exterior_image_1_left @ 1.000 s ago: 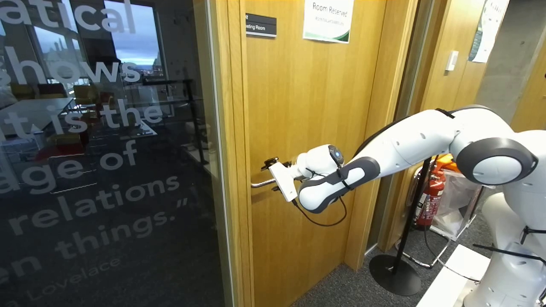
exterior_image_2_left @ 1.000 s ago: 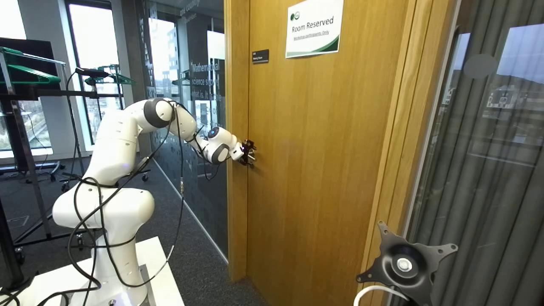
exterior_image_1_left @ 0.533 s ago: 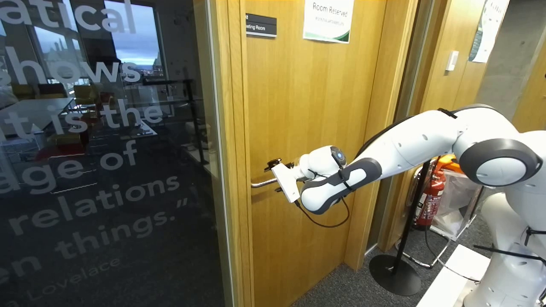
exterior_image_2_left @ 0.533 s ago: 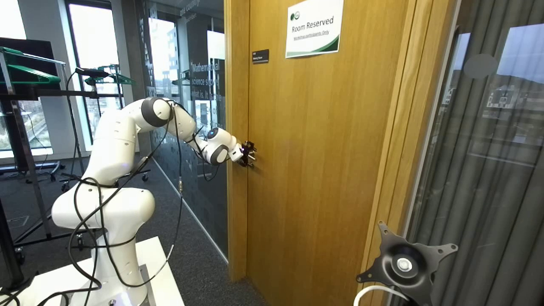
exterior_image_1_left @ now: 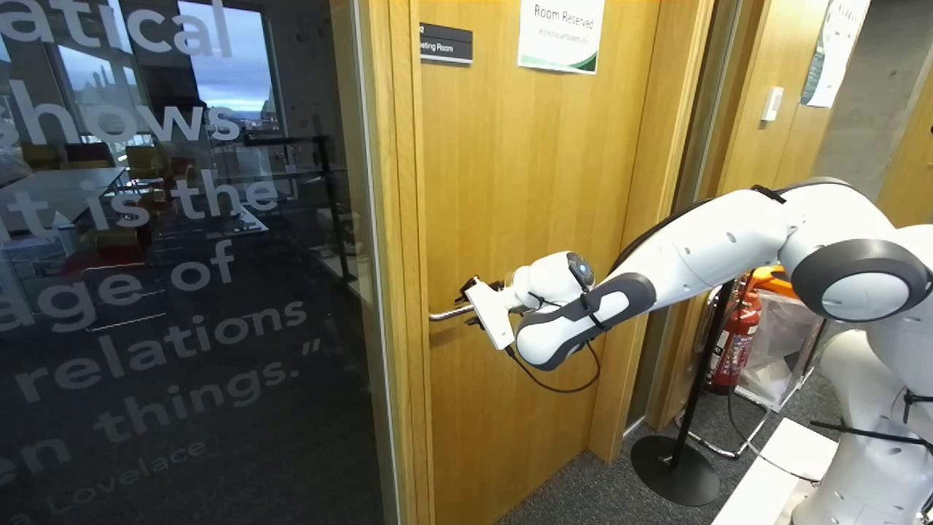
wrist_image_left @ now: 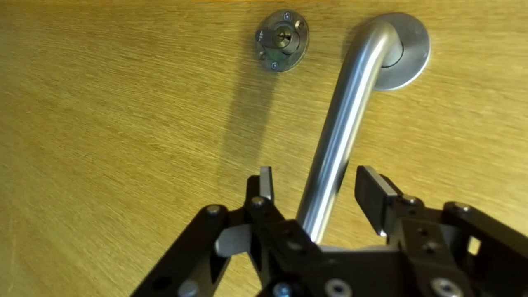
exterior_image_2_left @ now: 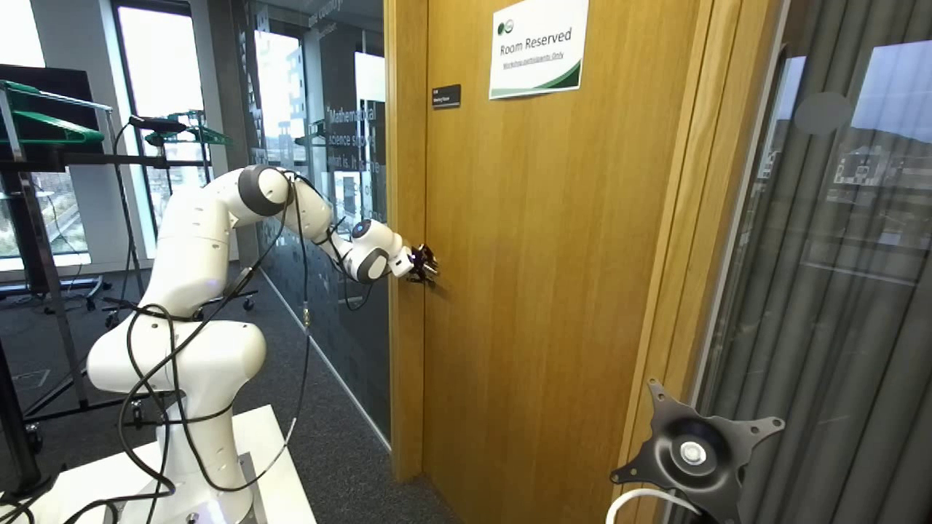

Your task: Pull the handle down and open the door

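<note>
The silver lever handle (wrist_image_left: 346,119) runs slantwise through the wrist view, its free end hidden behind the dark body of my gripper (wrist_image_left: 313,181). Its bar lies between the two fingers, with a gap to the left pad (wrist_image_left: 266,183) and to the right pad (wrist_image_left: 371,194), so the jaws stand partly open around it without gripping. In an exterior view the handle (exterior_image_1_left: 450,313) points out level from beside my gripper (exterior_image_1_left: 470,306). The honey-coloured wooden door (exterior_image_1_left: 525,168) is closed in its frame in both exterior views.
A round lock (wrist_image_left: 282,39) is set in the door beside the handle. Dark lettered glass (exterior_image_1_left: 182,292) adjoins the door frame (exterior_image_1_left: 397,219). Behind the arm are a red extinguisher (exterior_image_1_left: 736,343) and a black stand base (exterior_image_1_left: 676,470). A black bracket (exterior_image_2_left: 692,451) stands in front of the door.
My gripper has hardly moved. Its fingers have come closer together around the bar. Door and handle look unmoved.
</note>
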Robot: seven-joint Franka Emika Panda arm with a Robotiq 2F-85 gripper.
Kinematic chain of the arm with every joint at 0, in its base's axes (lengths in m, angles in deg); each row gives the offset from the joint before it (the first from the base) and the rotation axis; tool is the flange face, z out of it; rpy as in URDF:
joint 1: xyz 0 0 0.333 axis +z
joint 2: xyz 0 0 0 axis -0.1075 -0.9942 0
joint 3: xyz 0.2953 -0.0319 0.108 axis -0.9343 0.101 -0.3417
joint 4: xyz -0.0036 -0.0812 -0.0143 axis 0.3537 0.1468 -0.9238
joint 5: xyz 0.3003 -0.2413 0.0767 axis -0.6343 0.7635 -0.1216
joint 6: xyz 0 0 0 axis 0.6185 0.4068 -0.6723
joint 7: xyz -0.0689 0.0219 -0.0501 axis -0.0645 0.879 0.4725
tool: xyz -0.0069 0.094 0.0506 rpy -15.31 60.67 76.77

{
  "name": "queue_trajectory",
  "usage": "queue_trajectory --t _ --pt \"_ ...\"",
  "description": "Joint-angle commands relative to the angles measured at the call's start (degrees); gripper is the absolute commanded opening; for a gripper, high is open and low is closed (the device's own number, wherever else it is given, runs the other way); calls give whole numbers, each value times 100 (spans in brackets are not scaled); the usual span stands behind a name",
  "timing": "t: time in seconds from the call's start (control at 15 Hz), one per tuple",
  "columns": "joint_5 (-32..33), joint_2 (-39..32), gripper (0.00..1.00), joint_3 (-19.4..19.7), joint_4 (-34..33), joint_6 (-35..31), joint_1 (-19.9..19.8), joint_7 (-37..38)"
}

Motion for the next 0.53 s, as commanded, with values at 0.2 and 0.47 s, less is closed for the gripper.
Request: queue_trajectory --t 0.2,0.47 --pt "-167 242 1 228 229 -36 296 61" --pt "-271 215 6 171 249 -41 309 384"
